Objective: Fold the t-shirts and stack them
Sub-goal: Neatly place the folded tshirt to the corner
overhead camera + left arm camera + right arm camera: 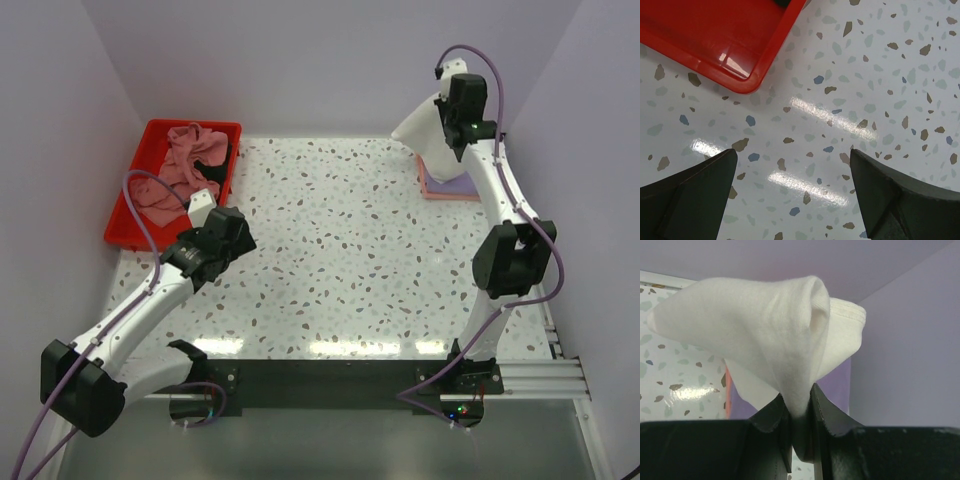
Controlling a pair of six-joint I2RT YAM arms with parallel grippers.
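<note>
R pincer (800, 402) was clamped on white tee (765, 330): plain soft cloth, bunched, fanning out from its tips. Below it lay lavender tee (455, 183) on salmon-pink one (432, 193). L pincer (795, 192) gaped wide open, red tray (715, 35) corner ahead-left, w/ dusty-pink tee (185, 165) crumpled inside.

You have the whole middle of the counter (340, 260) free to cross, from the arm bases to the back wall. At far left the red tray (118, 232), heaped with pink t-shirts (180, 165), blocks that corner; your left end effector (795, 165) hangs wide just off its near corner. At far right, the folded stack (450, 186) and the white t-shirt (418, 125) pinched in the right end effector (800, 402) crowd the space by the side wall.
</note>
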